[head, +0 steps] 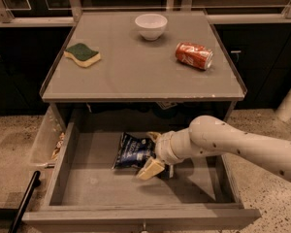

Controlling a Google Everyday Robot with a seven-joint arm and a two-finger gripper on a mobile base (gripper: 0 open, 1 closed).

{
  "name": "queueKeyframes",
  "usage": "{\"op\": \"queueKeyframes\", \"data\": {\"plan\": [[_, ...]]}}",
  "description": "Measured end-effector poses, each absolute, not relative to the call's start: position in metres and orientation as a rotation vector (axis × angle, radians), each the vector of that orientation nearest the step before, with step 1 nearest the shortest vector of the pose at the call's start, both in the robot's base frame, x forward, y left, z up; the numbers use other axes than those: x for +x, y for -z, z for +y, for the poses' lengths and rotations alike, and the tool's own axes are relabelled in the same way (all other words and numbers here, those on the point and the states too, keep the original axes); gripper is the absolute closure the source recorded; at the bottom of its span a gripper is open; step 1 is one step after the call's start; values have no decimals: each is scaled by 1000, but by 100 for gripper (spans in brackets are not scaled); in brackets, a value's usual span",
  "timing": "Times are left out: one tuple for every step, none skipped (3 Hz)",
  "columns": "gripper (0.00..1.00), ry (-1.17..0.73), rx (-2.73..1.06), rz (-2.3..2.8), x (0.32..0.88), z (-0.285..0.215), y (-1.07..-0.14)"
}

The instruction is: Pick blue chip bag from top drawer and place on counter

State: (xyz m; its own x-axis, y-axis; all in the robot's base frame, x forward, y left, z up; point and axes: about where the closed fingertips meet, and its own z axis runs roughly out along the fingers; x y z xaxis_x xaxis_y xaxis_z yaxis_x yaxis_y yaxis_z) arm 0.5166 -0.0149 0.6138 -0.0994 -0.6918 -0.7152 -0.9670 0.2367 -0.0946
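Note:
The blue chip bag (131, 152) lies crinkled on the flat bottom of the open top drawer (102, 183), near its middle. My gripper (151, 153) reaches in from the right on a white arm and sits at the bag's right end. Its tan fingers (150, 169) are spread apart, one behind and one in front of the bag's edge, not closed on it. The grey counter (136, 76) is directly above the drawer.
On the counter are a green and yellow sponge (82, 55) at the left, a white bowl (151, 25) at the back and a red soda can (194, 55) lying at the right. A narrow clear bin (46, 140) hangs left of the drawer. A black bar (24, 205) lies at the lower left.

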Motion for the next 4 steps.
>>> {"op": "queueKeyframes", "data": {"plan": [[42,-539,-1521,1859,517,-15,-614],[65,-539,-1521,1859,517,-15,-614],[88,-539,-1521,1859,517,-15,-614],[100,-539,-1521,1859,517,-15,-614]]}}
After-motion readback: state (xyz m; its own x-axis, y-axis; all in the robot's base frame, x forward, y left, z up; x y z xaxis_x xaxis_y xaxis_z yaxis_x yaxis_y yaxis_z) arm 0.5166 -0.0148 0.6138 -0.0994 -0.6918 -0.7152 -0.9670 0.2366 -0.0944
